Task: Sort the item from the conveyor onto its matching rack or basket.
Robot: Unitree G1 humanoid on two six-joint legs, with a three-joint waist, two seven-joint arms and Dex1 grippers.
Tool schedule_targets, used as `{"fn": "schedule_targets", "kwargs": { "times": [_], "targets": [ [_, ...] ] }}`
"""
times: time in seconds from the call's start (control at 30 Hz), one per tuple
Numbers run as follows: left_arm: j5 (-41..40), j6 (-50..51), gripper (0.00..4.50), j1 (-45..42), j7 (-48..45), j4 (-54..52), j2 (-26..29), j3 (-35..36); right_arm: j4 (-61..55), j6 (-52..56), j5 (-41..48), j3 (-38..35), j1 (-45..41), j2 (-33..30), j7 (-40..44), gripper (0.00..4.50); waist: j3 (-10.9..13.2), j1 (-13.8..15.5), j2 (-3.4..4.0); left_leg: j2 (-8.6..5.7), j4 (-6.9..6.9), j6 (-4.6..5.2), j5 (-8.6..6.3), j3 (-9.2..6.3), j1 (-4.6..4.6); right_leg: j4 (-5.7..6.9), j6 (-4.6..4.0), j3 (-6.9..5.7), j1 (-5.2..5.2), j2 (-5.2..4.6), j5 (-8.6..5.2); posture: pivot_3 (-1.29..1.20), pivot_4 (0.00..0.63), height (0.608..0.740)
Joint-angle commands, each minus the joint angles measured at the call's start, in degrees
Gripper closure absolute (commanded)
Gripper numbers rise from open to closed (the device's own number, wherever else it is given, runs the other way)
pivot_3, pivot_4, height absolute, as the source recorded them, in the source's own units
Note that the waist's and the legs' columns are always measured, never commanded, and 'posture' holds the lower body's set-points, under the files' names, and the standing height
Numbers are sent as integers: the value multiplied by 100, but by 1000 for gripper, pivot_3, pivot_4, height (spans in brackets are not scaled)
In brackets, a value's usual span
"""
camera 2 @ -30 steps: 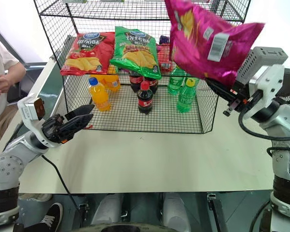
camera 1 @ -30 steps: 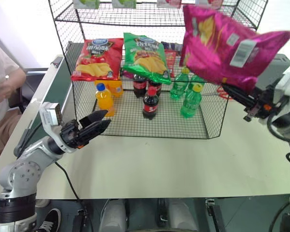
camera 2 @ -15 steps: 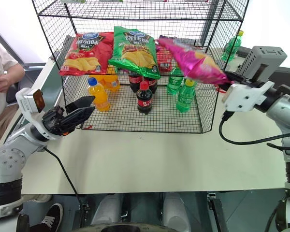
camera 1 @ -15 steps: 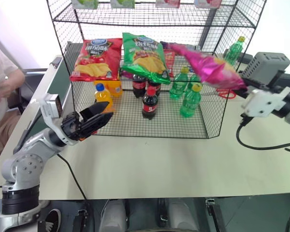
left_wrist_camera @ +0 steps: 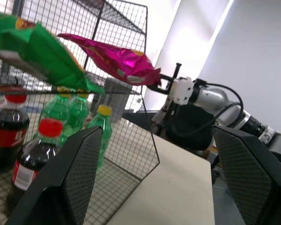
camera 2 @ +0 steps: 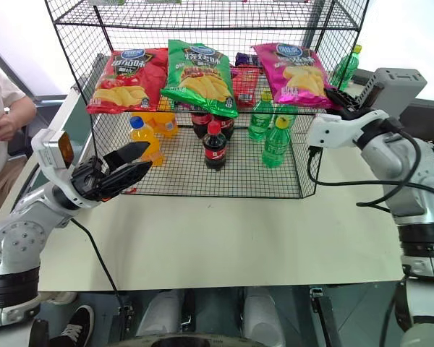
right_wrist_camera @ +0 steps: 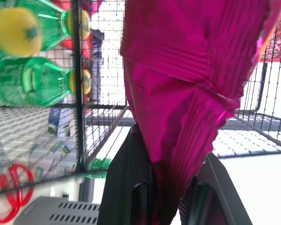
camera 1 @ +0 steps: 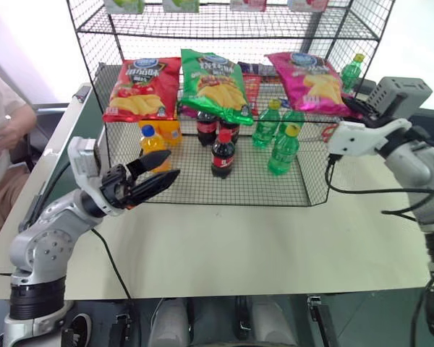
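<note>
Magenta-pink crisp bag (camera 2: 292,73) lying face up at the right end of the black wire rack's (camera 2: 65,54) middle tier, beside the green crisp bag (camera 2: 197,76) and the red crisp bag (camera 2: 124,78). The right gripper (right_wrist_camera: 171,199) is clamped on the pink bag's near edge. The left gripper (camera 1: 159,173) hangs before the rack, jaws wide, holding nothing.

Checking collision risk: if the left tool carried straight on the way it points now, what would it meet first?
Probably the right gripper or the right front corner of the black rack: the open left tool points that way, to the right of the green bottles. Depth is unclear.
</note>
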Motion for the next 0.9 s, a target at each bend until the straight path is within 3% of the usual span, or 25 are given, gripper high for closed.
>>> {"fn": "schedule_targets", "kwargs": {
  "times": [0.03, 0.47, 0.83, 0.9],
  "targets": [
    [6, -163, 547, -82, 109, -244, -104, -7, -14, 288, -49, 30, -328, 31, -213, 4368, 0, -19, 0, 0, 0, 3, -2, 1, 0, -1, 0, 0, 0, 0, 0, 0, 150, 740],
    [311, -756, 547, -54, 530, -612, -522, -89, 555, 395, -70, 496, -696, -50, -325, 4368, 0, -15, 0, -1, 1, 21, -12, 1, -1, -1, 1, 0, 0, -1, 0, 0, 150, 740],
    [369, -910, 547, -15, 483, -474, -564, -157, 639, 406, 160, 507, -664, -19, -319, 4368, 0, -9, 0, -1, 2, 21, -12, 1, -1, 0, 1, 0, 1, -1, 1, 0, 150, 740],
    [314, -874, 547, -49, 494, -453, -555, -136, 564, 433, 415, 427, -583, 5, -159, 3314, 0, -12, 0, -1, 2, 22, -12, 1, -1, 0, 1, 0, 1, -1, 1, 0, 150, 740]
  ]
}}
